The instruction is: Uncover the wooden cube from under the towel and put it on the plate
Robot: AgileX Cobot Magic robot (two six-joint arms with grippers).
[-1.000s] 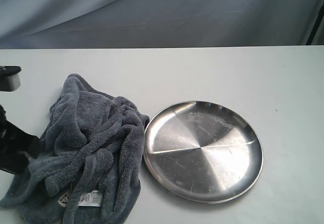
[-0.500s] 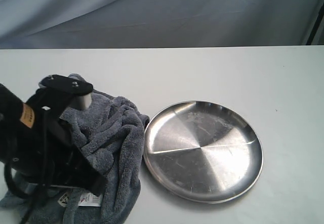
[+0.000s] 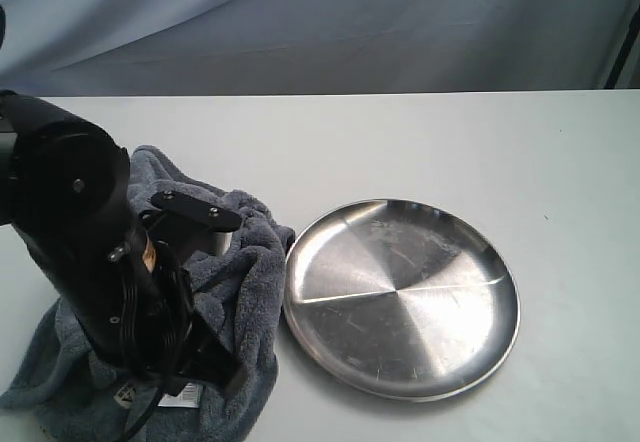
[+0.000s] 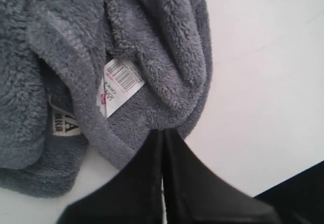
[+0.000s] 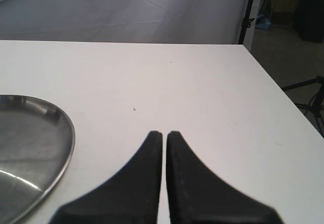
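Observation:
The dark grey-blue towel (image 3: 245, 247) lies bunched on the white table, left of the plate (image 3: 400, 302). The wooden cube is hidden. My left arm (image 3: 90, 242) hangs over the towel's front left part and covers much of it. In the left wrist view my left gripper (image 4: 163, 131) is shut, and its tips are above the towel (image 4: 152, 36) at the hem, close to the white label (image 4: 120, 82). No cloth is pinched. The steel plate is round, shiny and empty. My right gripper (image 5: 164, 133) is shut above bare table, beside the plate's rim (image 5: 66, 148).
A grey-blue cloth backdrop (image 3: 320, 22) hangs behind the table's far edge. The table's right edge (image 5: 283, 97) drops off to a floor with a stand leg (image 5: 309, 97). A second tag (image 4: 63, 123) shows on the towel's folded corner.
My left arm has swung in from the left edge and now stands over the towel's front left part. Towel and plate lie as before.

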